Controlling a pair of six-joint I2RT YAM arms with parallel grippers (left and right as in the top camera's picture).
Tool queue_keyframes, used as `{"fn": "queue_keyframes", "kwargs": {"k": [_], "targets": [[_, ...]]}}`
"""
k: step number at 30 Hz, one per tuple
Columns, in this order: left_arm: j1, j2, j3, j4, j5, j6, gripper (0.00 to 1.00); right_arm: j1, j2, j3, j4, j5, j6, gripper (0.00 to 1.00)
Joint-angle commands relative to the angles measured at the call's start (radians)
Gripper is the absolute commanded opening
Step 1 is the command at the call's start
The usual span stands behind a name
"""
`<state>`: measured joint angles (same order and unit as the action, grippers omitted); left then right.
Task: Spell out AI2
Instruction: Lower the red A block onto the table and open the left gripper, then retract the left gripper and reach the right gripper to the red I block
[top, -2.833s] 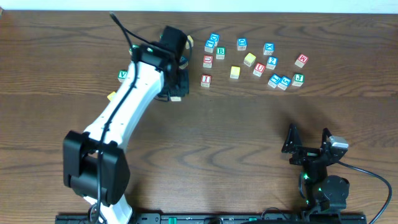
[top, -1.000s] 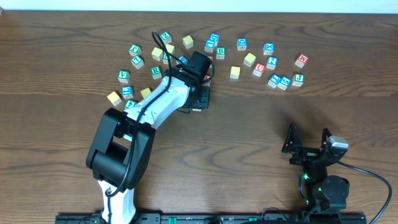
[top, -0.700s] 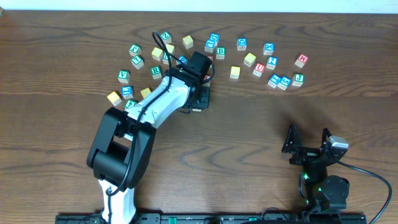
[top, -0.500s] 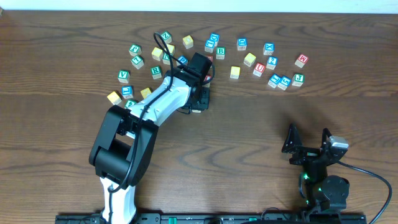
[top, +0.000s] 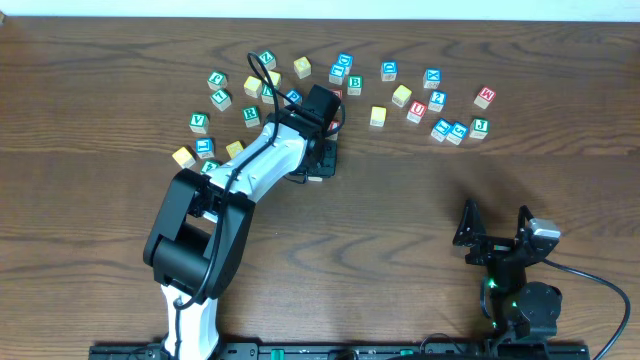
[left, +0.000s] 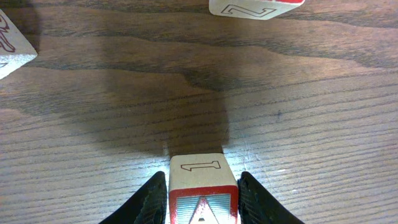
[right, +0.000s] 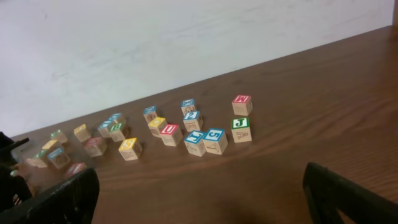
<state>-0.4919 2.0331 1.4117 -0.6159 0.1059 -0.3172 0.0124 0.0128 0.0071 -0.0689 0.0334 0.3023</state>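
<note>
My left gripper (top: 320, 160) is opening around a wooden block (left: 202, 183) with a red-framed letter A on the face toward the camera and an outlined 1 on top. The jaws (left: 202, 202) stand loosely on both of its sides, and it sits low at the wood surface in front of the scattered letter blocks (top: 400, 95). In the overhead view the arm hides most of this block. My right gripper (top: 495, 228) is open and empty at the near right, and its fingers frame the right wrist view (right: 199, 199).
Loose letter blocks lie along the far side: a left cluster (top: 225, 100), a green B (top: 354, 84), a red U (top: 417, 109), a green J (top: 480, 126) and a red W (top: 486, 97). Two blocks sit just beyond the one between my left jaws.
Since 2.8 s ago my left arm has swung right and nearer, uncovering the left cluster. Over the last second it has hardly moved. The right arm is still.
</note>
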Motion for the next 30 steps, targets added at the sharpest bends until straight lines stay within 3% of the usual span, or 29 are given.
{"fn": "queue_keyframes", "kwargs": {"k": [1,4,7,9,18,30], "targets": [[0.001,0.013,-0.007,0.001,-0.007,-0.002,0.37,-0.011,-0.002,-0.002,-0.003,0.001,-0.012,0.99],[0.002,0.013,-0.007,0.004,-0.001,-0.002,0.37,-0.011,-0.002,-0.002,-0.003,0.001,-0.012,0.99],[0.002,0.013,-0.004,0.004,0.015,-0.002,0.53,-0.011,-0.002,-0.002,-0.003,0.001,-0.012,0.99],[0.002,0.013,0.003,0.002,0.018,-0.002,0.55,-0.011,-0.002,-0.002,-0.003,0.001,-0.012,0.99],[0.007,-0.032,0.077,-0.043,0.018,0.011,0.55,-0.011,-0.002,-0.002,-0.003,0.001,-0.012,0.99],[0.103,-0.388,0.157,-0.198,0.017,0.011,0.56,-0.011,-0.002,-0.002,-0.003,0.001,-0.012,0.99]]}}
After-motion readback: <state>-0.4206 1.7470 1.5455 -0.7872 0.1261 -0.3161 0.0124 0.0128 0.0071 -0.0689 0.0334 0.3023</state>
